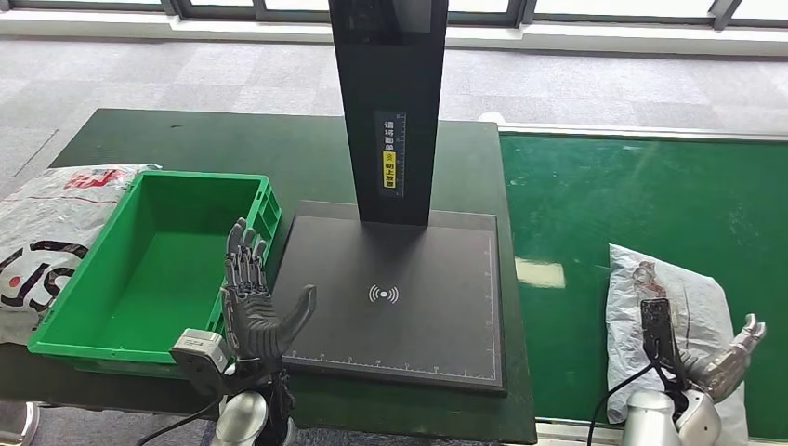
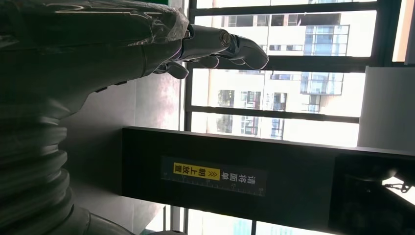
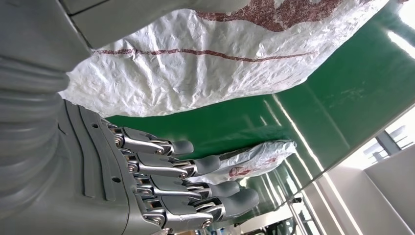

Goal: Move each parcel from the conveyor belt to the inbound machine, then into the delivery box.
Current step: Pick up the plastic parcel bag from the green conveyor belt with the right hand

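My hands spread empty at the sorting station.
My left hand point(image 1: 253, 302) hovers open beside the delivery box point(image 1: 158, 265); my right hand point(image 1: 729, 364), fingers apart, hangs beside the white parcel point(image 1: 664, 307) on the conveyor belt point(image 1: 641, 204).

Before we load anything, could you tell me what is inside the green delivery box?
The green delivery box shows bare floor and walls, with no parcel inside. Its near right corner is covered by the left robot hand, so that patch cannot be checked.
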